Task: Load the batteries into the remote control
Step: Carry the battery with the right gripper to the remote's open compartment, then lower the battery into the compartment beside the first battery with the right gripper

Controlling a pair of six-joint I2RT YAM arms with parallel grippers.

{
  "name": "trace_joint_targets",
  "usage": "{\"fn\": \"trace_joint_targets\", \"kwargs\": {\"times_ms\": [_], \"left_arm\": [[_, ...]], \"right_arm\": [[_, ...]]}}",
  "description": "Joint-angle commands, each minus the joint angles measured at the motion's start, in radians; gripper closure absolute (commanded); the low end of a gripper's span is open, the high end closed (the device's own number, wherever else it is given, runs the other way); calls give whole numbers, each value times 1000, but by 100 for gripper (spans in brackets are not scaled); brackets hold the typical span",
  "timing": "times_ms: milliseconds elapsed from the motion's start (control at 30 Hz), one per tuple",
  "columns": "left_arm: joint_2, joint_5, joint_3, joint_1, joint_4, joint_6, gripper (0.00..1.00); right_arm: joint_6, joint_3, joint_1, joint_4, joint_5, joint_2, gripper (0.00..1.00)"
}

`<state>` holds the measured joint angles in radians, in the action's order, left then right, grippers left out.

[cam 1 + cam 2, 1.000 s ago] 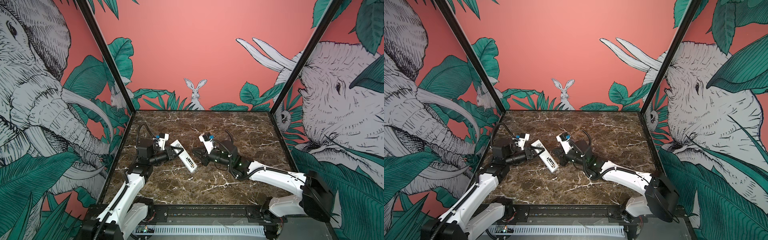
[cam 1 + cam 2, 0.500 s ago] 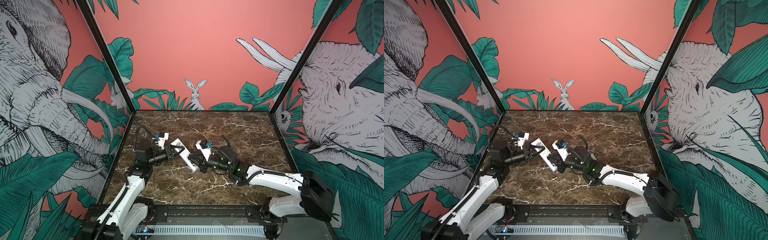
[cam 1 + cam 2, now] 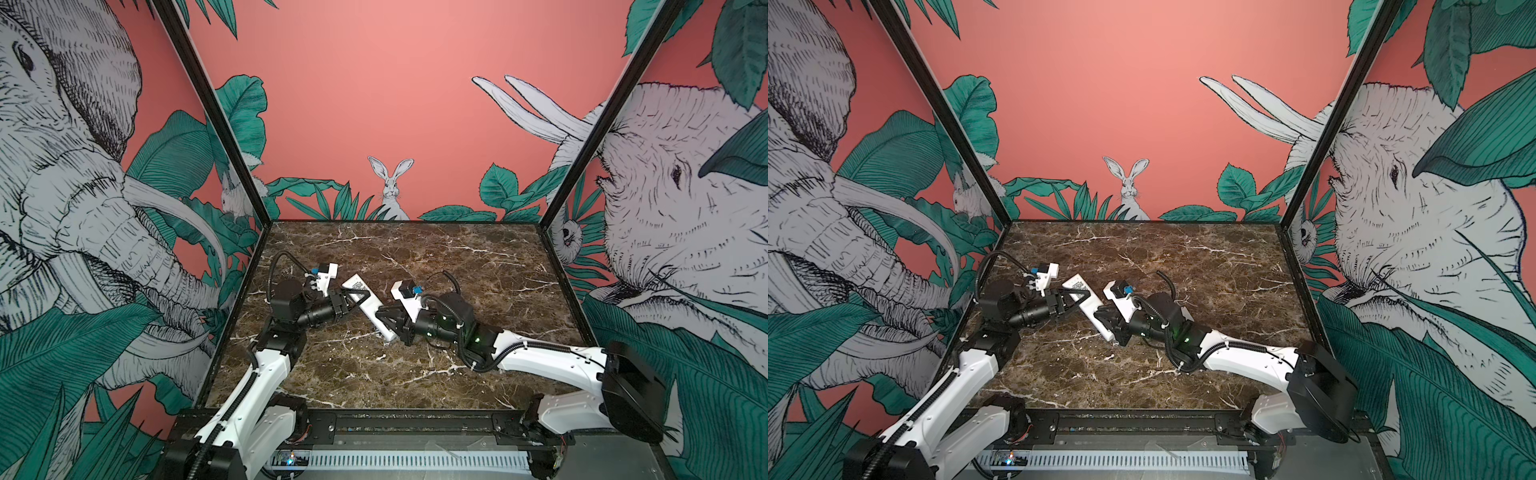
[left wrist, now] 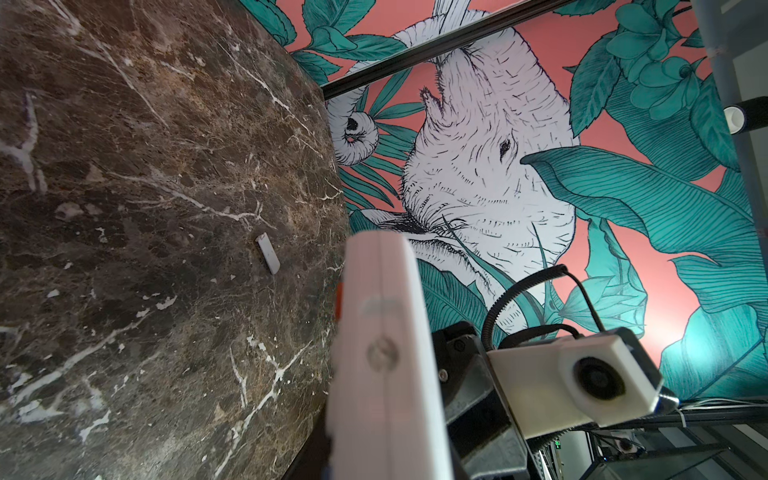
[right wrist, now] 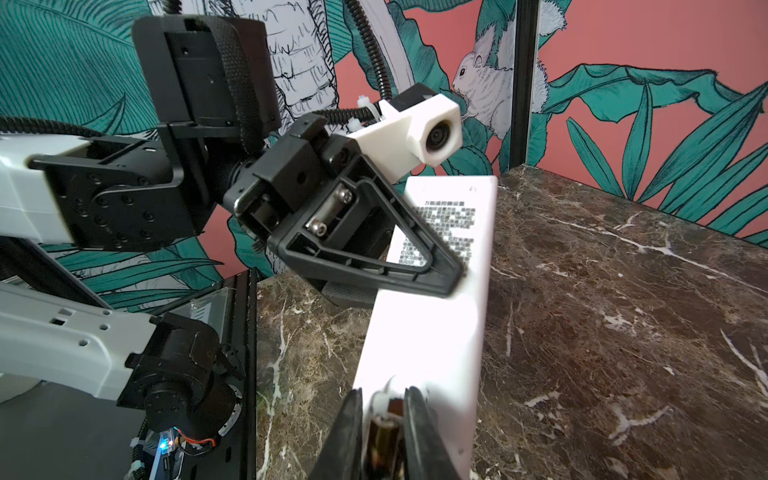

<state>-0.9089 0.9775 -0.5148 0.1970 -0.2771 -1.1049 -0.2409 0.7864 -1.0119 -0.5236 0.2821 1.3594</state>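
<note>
The white remote control (image 3: pixel 365 305) (image 3: pixel 1090 309) hangs slanted above the marble table, plain back and printed label (image 5: pixel 449 232) facing up. My left gripper (image 3: pixel 357 297) (image 3: pixel 1077 297) is shut on its upper half, one black finger (image 5: pixel 395 249) lying across the label. In the left wrist view the remote control (image 4: pixel 382 353) shows edge-on and blurred. My right gripper (image 3: pixel 384 320) (image 5: pixel 382 395) is at the remote's near end. A dark battery (image 5: pixel 380 444) lies between its fingers, nosed into the opening there. A thin pale sliver shows beside the battery, so the grip is unclear.
A small flat white piece (image 4: pixel 268 259) lies on the marble table (image 3: pixel 436 257) out towards the right wall. Painted walls close in the left, back and right sides. A black rail (image 3: pixel 395 424) runs along the front edge under both arm bases.
My right gripper has moved slightly left and now meets the remote's near end with the battery. The left gripper keeps hold of the remote, almost still.
</note>
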Motion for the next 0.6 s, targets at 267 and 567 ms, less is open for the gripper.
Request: {"fn": "trace_joint_targets", "kwargs": {"times_ms": [267,567], "left_arm": [[-18,34,20,4,-82,46,100],[-14,79,28,5,-107,118,100]], "right_arm": [[-50,22,3,64,-82,-106,48],[-373,235,115,507,-11,-54,28]]}}
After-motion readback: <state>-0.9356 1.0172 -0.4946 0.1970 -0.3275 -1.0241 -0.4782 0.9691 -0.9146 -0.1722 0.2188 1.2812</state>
